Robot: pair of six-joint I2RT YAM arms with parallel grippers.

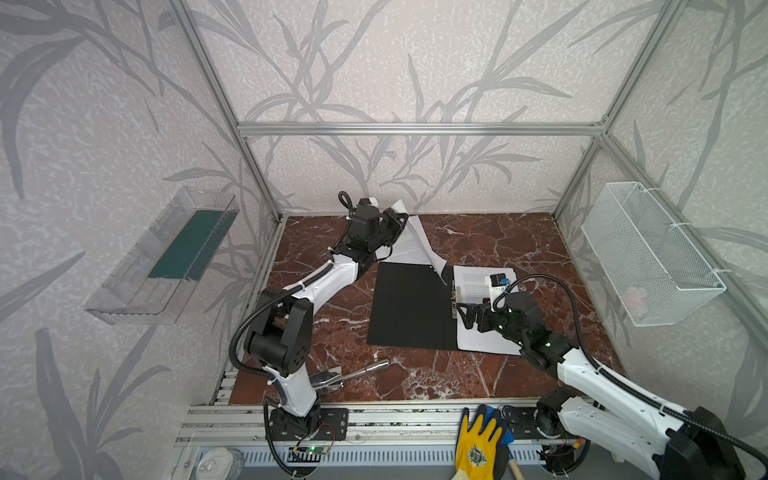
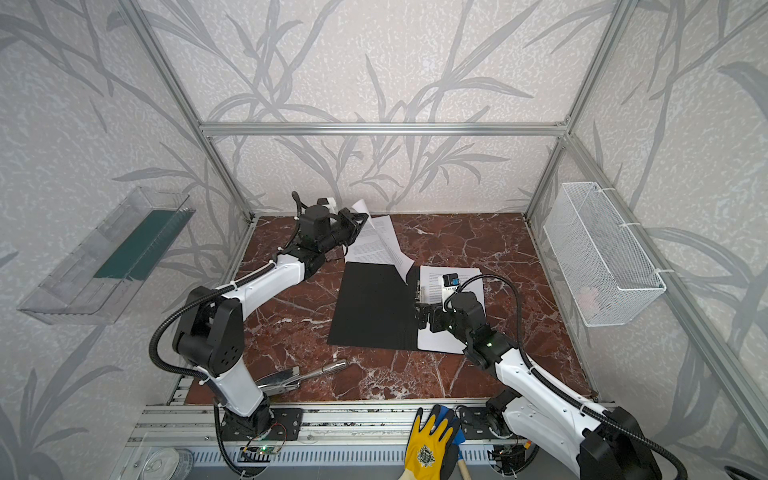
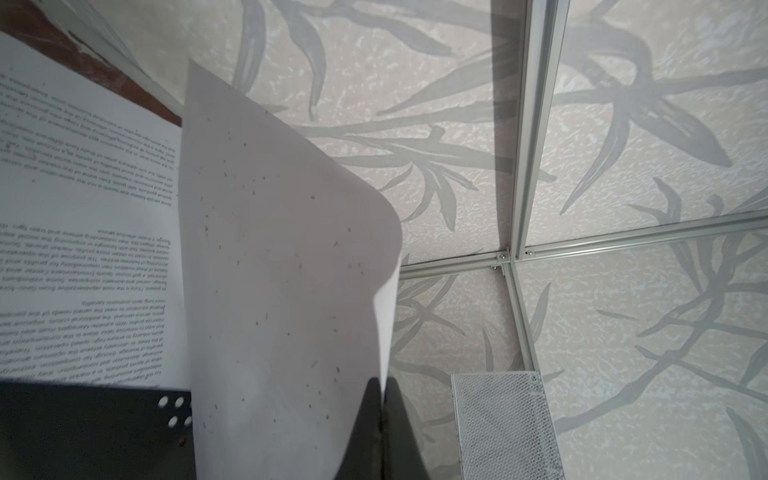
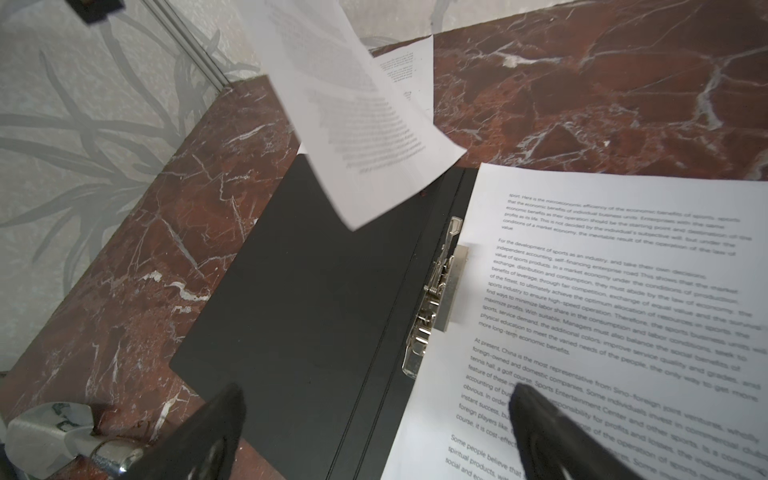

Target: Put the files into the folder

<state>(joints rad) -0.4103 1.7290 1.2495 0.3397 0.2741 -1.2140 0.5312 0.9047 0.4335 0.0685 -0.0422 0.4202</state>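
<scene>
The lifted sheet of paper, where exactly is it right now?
In both top views the lifted sheet hangs pinched in the left claw, near the back wall. Its lower corner dangles over the far edge of the open folder.

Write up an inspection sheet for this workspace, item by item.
Surface: red marble table, veined.
Job's things: folder open, black inside up; clipped sheet on its right half, edge at the clip; lifted sheet curling in the air; flat sheets behind the folder.
Clutter: metal tool near the front edge; glove and tin by the rail.
Grippers: left gripper shut on the lifted sheet; right gripper open above the spine.
Cables: black conduit on each arm.
Surroundings: tray with green slab; wire basket.
</scene>
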